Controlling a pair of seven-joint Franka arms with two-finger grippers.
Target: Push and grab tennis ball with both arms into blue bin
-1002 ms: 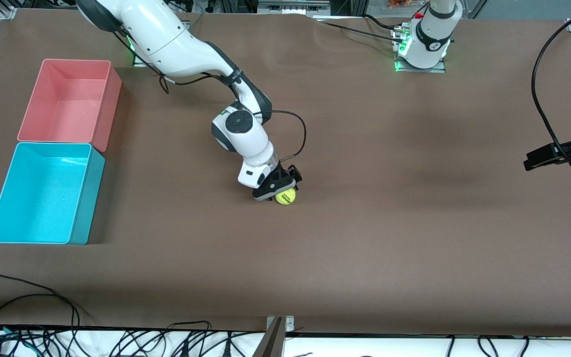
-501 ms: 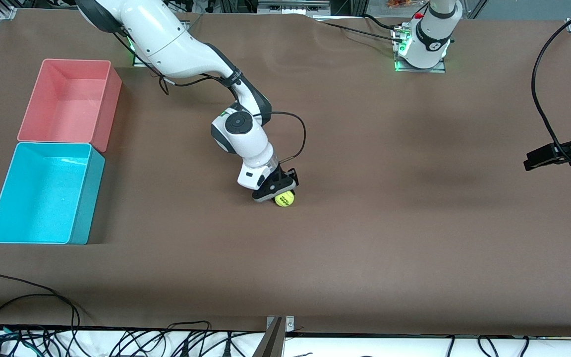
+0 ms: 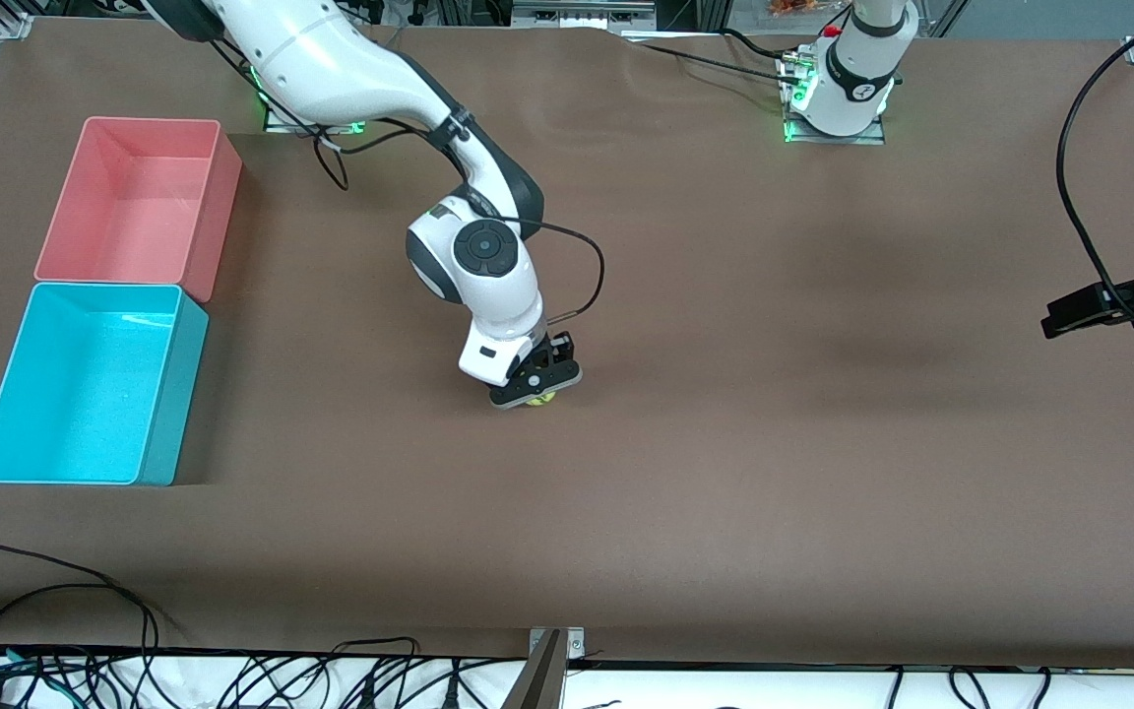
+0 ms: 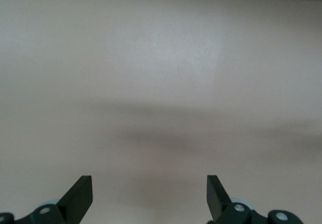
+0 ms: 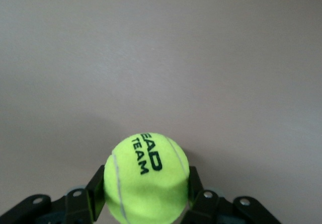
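Observation:
The yellow-green tennis ball [image 5: 146, 176] with black lettering sits squeezed between the two black fingers of my right gripper [image 5: 146, 189]. Seen from the front, my right gripper [image 3: 535, 384] hangs over the middle of the brown table and hides nearly all of the tennis ball [image 3: 541, 398]. The blue bin [image 3: 85, 384] stands at the right arm's end of the table, nearer to the front camera than the pink bin. My left gripper [image 4: 149, 199] is open over bare table, with nothing between its fingers; its arm waits at the edge of the front view.
A pink bin [image 3: 139, 202] of the same size stands against the blue bin's side. Black cables [image 3: 1094, 246] hang at the left arm's end. More cables lie along the table's front edge [image 3: 232, 679].
My right gripper has closed on the tennis ball and lifted it slightly, shifting toward the bins. The ball, plain to see before, is now mostly covered by the hand. The left arm has not moved.

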